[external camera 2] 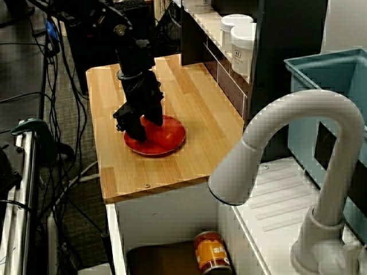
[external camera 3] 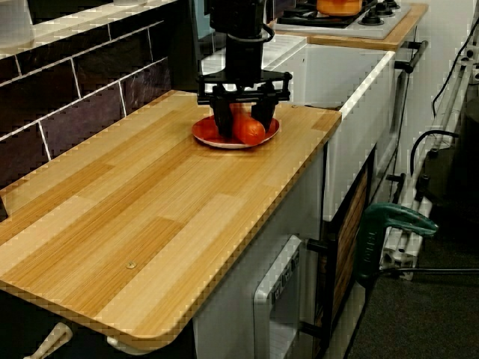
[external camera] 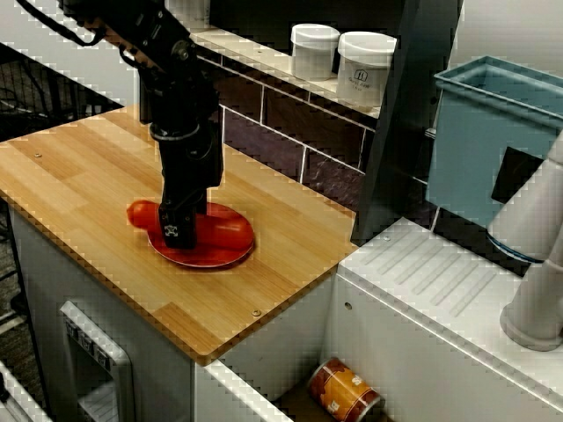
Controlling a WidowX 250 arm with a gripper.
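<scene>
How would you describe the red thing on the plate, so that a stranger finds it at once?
Find the wooden countertop beside the dark tiled wall; near its end by the white sink unit lies a round red plate. On it, straddled by the black end effector, sits a glossy red-orange rounded item, bulging where the plate is flat.

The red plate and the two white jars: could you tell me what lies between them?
Only bare wooden counter and dark wall tiles, in the view facing the tiles.
</scene>
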